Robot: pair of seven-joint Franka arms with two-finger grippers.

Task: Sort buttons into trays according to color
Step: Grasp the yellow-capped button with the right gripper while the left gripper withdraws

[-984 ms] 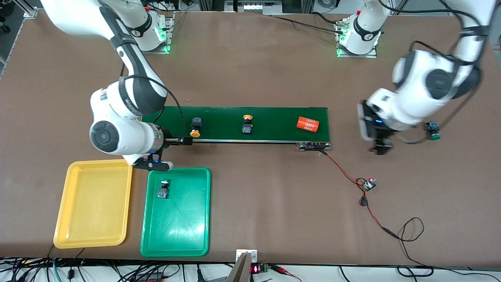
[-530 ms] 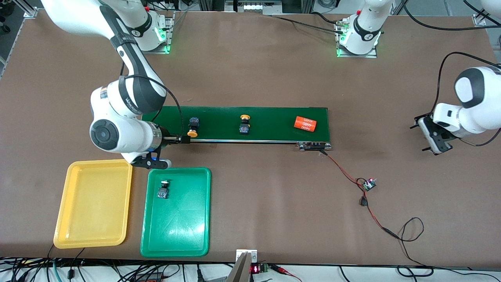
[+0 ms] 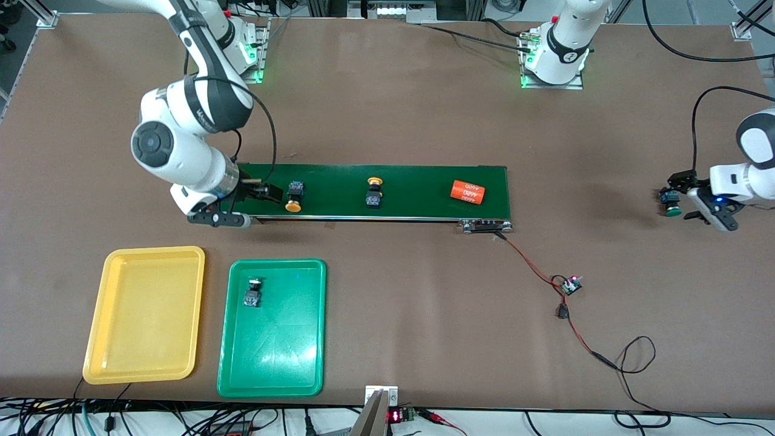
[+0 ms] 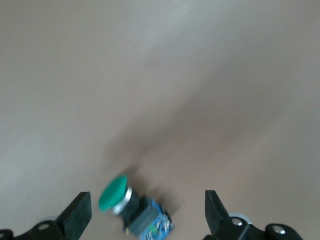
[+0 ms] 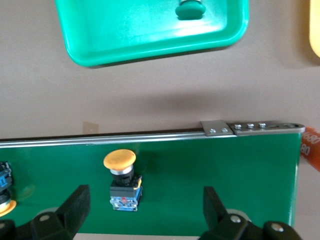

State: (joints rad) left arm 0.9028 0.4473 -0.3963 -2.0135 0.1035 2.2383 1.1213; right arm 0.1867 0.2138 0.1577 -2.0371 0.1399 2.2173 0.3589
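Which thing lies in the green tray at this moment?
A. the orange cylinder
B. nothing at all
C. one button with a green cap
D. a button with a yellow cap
C: the front view shows a single green-capped button lying in the green tray, while both yellow-capped buttons and the orange cylinder are on the conveyor belt.
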